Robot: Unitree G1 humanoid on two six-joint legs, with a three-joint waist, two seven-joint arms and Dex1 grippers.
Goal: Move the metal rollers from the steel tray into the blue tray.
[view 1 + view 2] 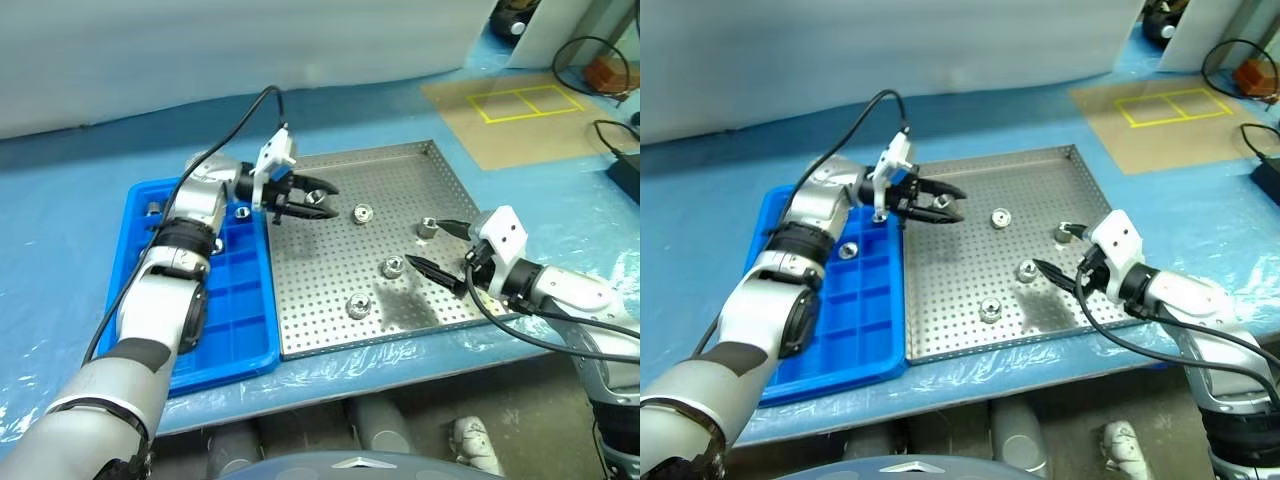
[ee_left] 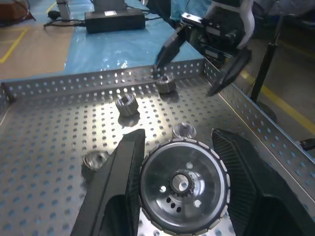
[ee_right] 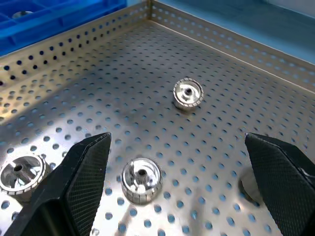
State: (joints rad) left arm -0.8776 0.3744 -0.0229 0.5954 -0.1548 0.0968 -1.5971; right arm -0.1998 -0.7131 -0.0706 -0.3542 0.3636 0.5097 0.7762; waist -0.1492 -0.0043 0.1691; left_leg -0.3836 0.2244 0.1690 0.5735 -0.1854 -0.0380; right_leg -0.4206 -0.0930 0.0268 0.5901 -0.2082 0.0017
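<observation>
Blue tray point(image 1: 215, 330) sits just left of the left gripper point(image 1: 312, 198), which is clamped on one roller point(image 2: 183, 184) above the steel tray point(image 1: 400, 180) edge. Right gripper point(image 1: 440, 250), jaws wide apart, points at loose rollers point(image 3: 141, 179) just ahead.

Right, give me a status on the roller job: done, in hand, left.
Done: at least two metal rollers already sit in the blue tray.
In hand: the left pincer is shut on one roller, held above the steel tray near the blue tray's side. The right pincer is open over the steel tray.
Left: four rollers still lie on the steel tray.
</observation>
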